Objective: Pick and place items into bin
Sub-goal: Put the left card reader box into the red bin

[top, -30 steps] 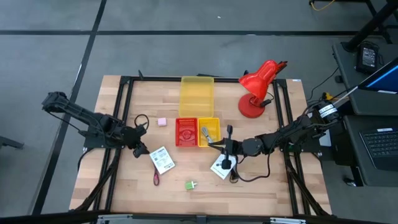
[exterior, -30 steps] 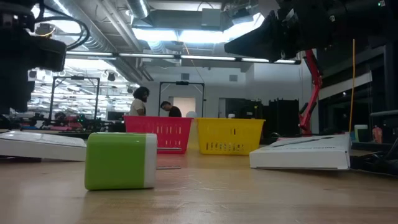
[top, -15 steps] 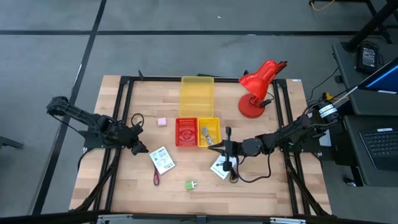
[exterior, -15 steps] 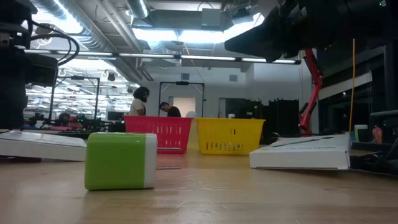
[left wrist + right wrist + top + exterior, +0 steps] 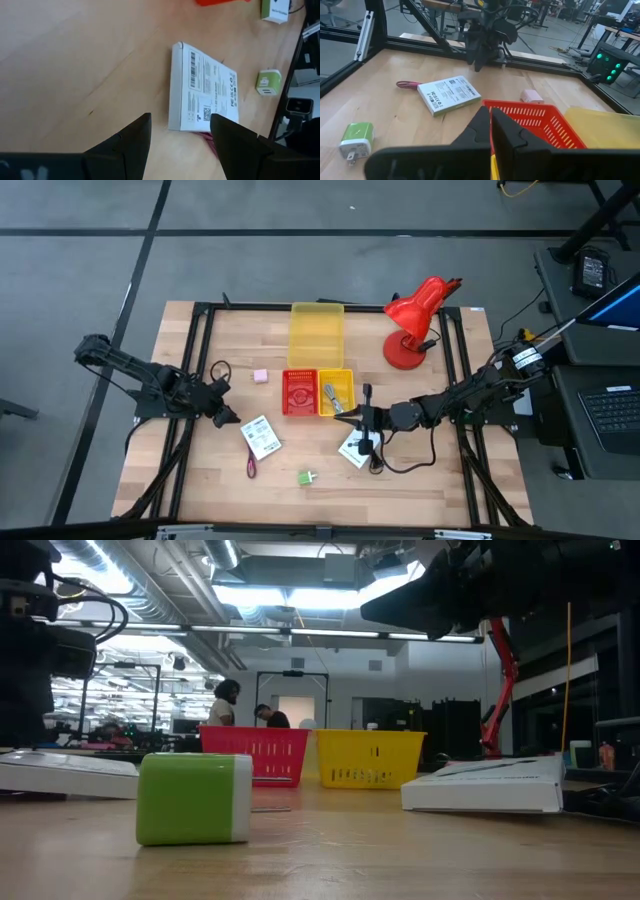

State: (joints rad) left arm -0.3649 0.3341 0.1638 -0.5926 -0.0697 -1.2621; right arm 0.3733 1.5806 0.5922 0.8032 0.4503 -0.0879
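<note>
Left gripper (image 5: 177, 131) spread, empty — just beside white packet (image 5: 202, 90); right gripper (image 5: 345, 413) pressed together, empty.

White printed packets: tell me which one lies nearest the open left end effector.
The white printed packet left of the baskets, beside the dark red pen-like tool. The left end effector hovers by its corner; the other packet lies under the right arm.
</note>
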